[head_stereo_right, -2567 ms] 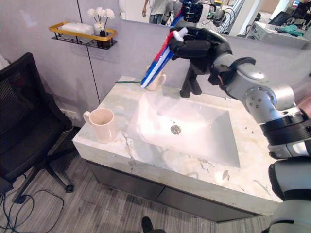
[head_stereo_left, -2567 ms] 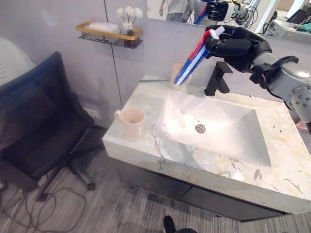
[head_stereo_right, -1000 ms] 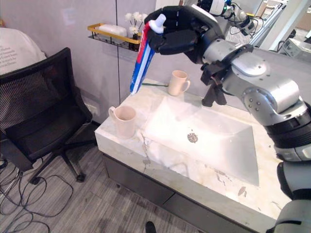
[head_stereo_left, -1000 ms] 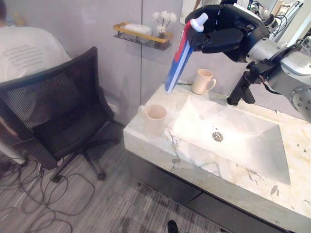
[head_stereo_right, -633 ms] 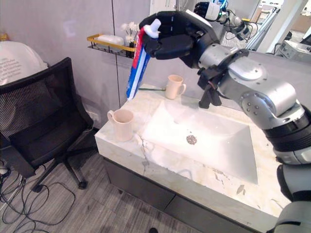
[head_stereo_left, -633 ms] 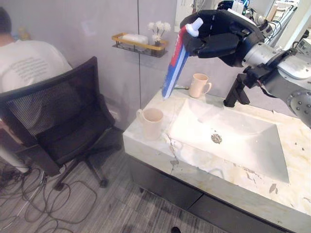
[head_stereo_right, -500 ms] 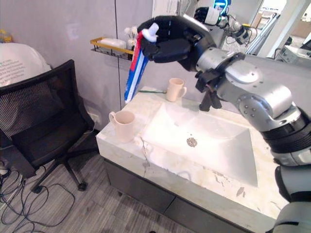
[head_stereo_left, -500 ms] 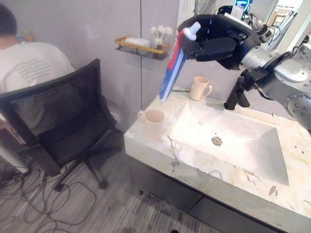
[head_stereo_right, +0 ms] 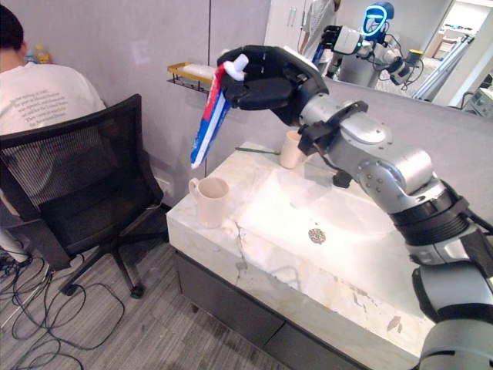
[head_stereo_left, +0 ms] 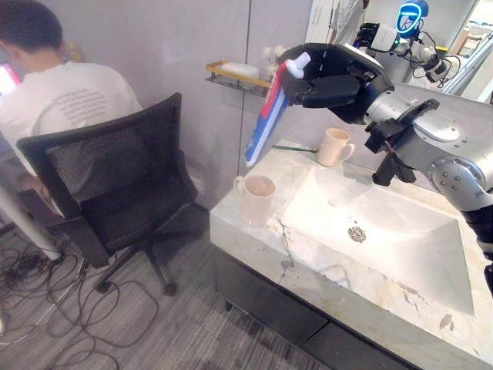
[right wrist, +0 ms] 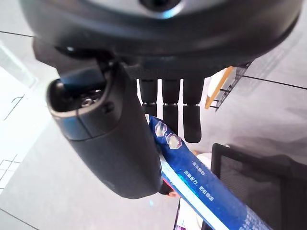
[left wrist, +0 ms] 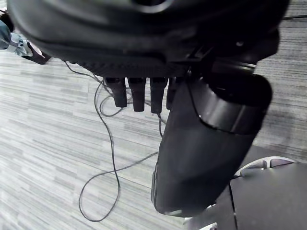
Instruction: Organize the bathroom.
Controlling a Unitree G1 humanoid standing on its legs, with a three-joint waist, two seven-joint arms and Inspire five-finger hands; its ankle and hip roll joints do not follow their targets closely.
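Toothpaste tube [head_stereo_left: 266, 117]: your right hand [head_stereo_left: 333, 73] holds it high above the left end of the bench [head_stereo_left: 308, 266], fingers and thumb curled round its upper end, white cap up and the flat tail slanting down toward the near mug [head_stereo_left: 256, 198].
Right hand up close: in the right wrist view you see the thumb and fingers [right wrist: 193, 120] pinching the blue tube [right wrist: 206, 189] between them.
Near mug: it stands upright by the bench's left front corner, just beside the sink basin [head_stereo_left: 385, 239], below the tube's tail and apart from it.
Far mug [head_stereo_left: 334, 146]: it stands at the back of the bench, between the black faucet [head_stereo_left: 386, 162] and a green toothbrush [head_stereo_left: 294, 149] lying flat by the wall.
Wall shelf [head_stereo_left: 235, 77]: a gold-edged rack carrying a white item and small white flowers, behind the tube.
In the way: a black office chair [head_stereo_left: 119, 193] stands close to the bench's left side, and a person in a white shirt [head_stereo_left: 69, 96] sits behind it, back to you.
Left hand [left wrist: 139, 91]: its wrist view shows short, partly curled fingers over grey floor; they hold nothing.
Since the earliest frame: the tube's tail was at the far mug; now it hangs to the left of it, nearer the near mug. Your view has swung left, bringing the person into sight.
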